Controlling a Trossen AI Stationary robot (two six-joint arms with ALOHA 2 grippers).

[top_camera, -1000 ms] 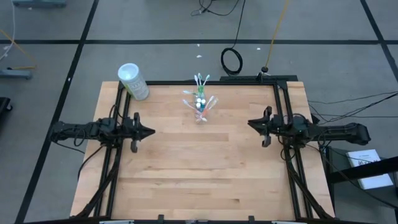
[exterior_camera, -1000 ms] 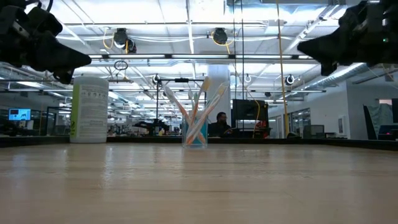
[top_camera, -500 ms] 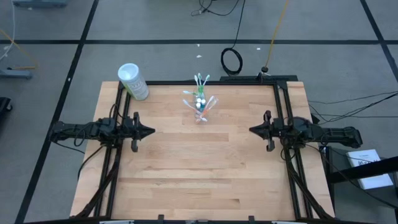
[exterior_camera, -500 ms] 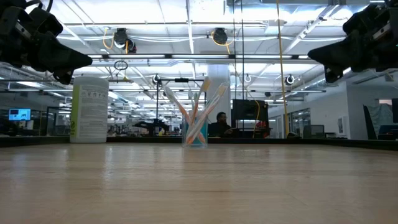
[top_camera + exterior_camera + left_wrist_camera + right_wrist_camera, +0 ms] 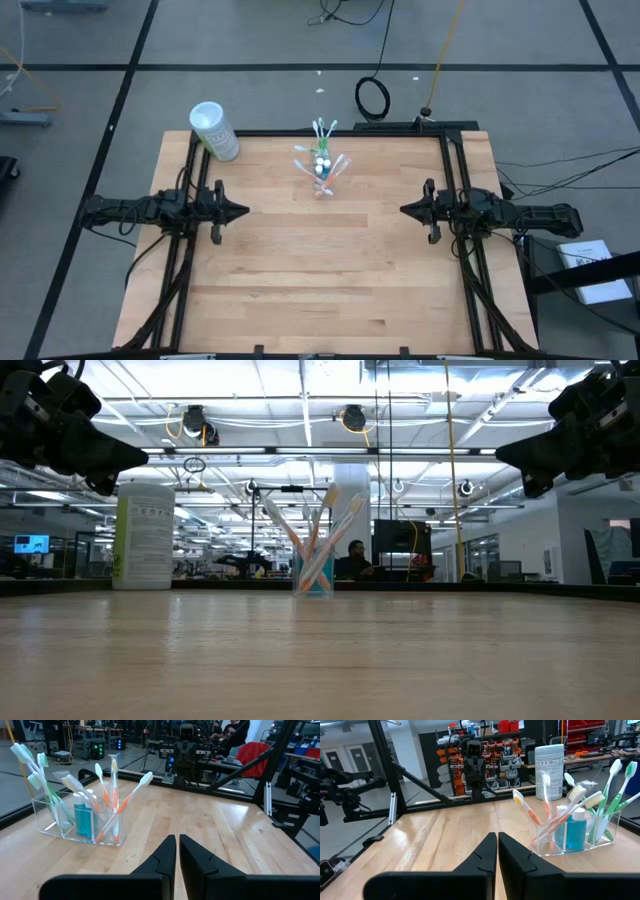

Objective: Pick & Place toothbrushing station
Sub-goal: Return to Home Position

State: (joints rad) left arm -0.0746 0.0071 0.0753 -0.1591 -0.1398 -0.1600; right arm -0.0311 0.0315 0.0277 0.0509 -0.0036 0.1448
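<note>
The toothbrushing station (image 5: pixel 321 165) stands on its base at the table's far middle: a clear plastic holder (image 5: pixel 80 822) with white toothbrushes, green and orange accents, and small blue bottles. It also shows in the low view (image 5: pixel 315 555). My left gripper (image 5: pixel 243 211) hovers shut above the table's left side. My right gripper (image 5: pixel 404 209) hovers shut above the right side. Both are empty and well short of the station.
A white cylindrical canister with green print (image 5: pixel 214 131) stands at the table's far left corner. Black frame rails (image 5: pixel 455 170) run along the table's left, right and far edges. Bare wood lies between the two grippers and toward the near edge.
My right gripper has drawn back a little toward the table's right edge and shifted slightly toward the near edge, closing shut. The left arm and the station have kept still.
</note>
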